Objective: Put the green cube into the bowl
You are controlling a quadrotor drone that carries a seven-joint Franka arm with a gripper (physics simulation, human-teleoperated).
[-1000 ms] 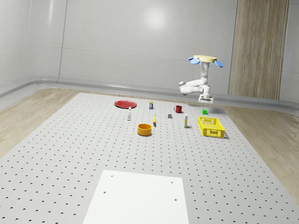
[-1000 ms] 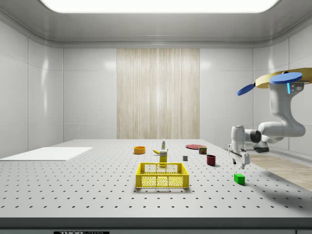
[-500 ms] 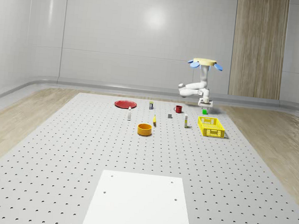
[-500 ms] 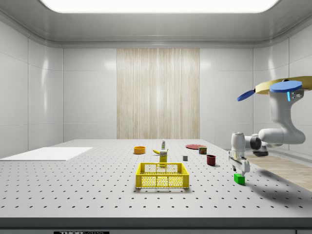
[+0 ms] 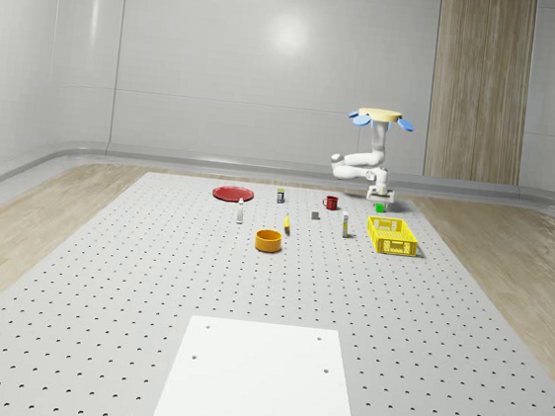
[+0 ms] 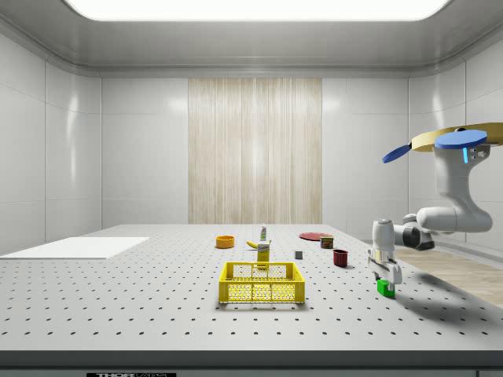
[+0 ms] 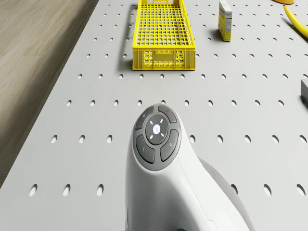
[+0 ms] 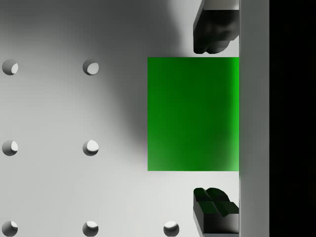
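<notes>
Straddling the green cube, my hand has a finger off each of two opposite faces, spread and not yet pressing; the cube sits flat on the perforated surface; in the side view my hand reaches down to the cube while my drone hovers above and to that view's right; farther off stand the yellow basket, then the orange bowl, well apart from the cube.
</notes>
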